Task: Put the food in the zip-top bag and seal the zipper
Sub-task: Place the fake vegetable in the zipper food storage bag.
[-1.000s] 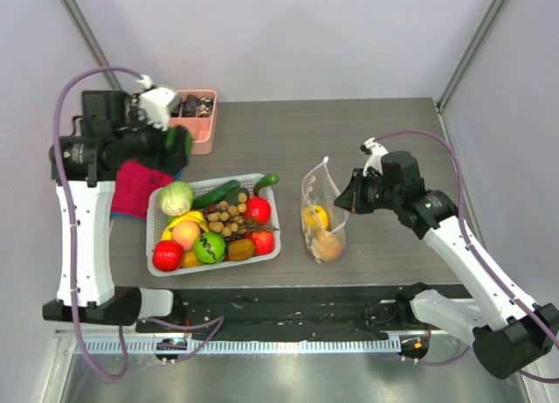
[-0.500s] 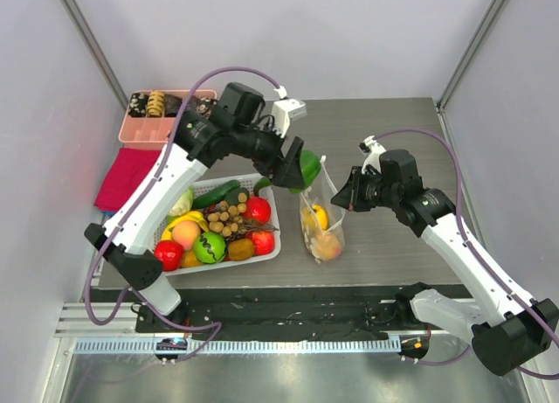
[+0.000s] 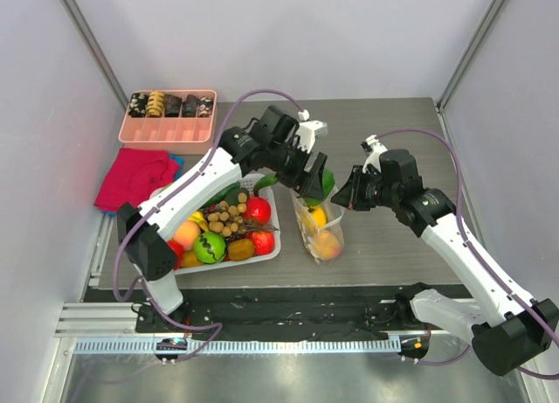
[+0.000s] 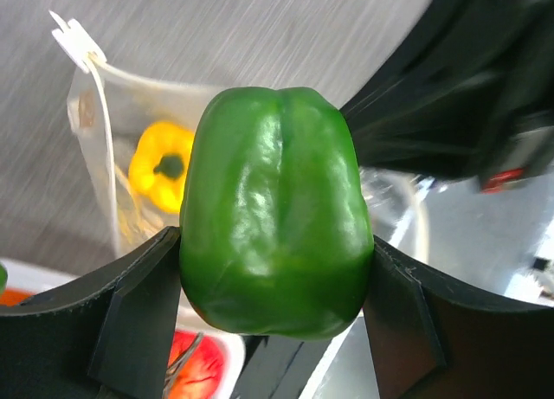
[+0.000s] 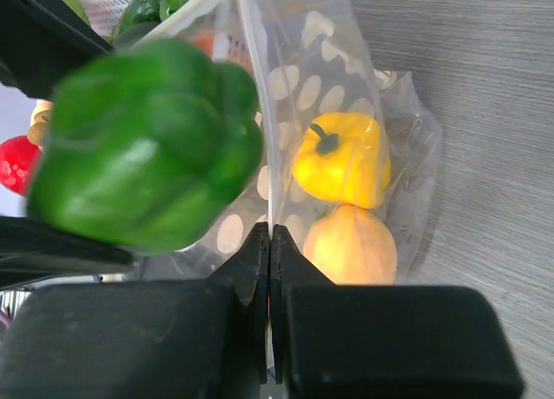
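At the far left of your table sits a pink tray, with a red cloth just in front of it. Next comes the white basket, piled with toy fruit and vegetables. Your left gripper reaches across the basket and clamps a green pepper between both fingers, which are spread wide around its sides. The pepper hangs over the mouth of the zip-top bag. Whether it already touches the plastic is hard to tell from these views. The bag stands just right of the basket, with a yellow pepper and a peach inside, the pepper resting on the peach. To the right, your right gripper is pinched flat on the bag's upper edge, holding that side up.
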`<control>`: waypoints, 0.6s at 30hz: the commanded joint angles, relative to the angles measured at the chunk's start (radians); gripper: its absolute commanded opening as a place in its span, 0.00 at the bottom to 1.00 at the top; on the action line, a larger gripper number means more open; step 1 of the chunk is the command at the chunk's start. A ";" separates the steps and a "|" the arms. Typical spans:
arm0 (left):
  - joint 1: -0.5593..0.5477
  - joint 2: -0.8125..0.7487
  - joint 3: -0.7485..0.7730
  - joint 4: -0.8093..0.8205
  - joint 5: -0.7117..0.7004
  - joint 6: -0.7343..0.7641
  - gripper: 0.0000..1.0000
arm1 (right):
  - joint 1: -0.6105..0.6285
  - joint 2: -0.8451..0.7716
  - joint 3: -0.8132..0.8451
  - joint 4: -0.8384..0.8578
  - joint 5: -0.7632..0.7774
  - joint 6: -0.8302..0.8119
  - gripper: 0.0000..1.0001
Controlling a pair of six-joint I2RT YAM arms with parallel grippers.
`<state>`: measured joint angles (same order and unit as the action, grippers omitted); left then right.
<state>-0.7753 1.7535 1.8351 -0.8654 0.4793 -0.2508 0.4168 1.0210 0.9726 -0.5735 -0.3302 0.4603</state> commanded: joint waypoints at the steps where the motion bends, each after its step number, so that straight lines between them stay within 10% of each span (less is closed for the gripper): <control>1: -0.015 -0.071 -0.051 -0.076 -0.086 0.093 0.53 | 0.000 -0.030 0.038 0.024 0.052 0.018 0.01; 4: -0.019 -0.069 -0.057 -0.150 -0.122 0.140 0.59 | 0.000 -0.038 0.035 0.024 0.059 0.021 0.01; 9: -0.027 -0.066 0.057 -0.237 -0.130 0.215 1.00 | 0.000 -0.045 0.032 0.015 0.045 0.006 0.01; 18: 0.070 -0.291 0.086 -0.513 -0.215 0.453 1.00 | 0.000 -0.065 0.020 -0.002 0.037 -0.025 0.01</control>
<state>-0.7555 1.6291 1.9152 -1.1843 0.3363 0.0391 0.4168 0.9852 0.9726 -0.5812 -0.2939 0.4629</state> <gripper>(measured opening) 0.996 0.020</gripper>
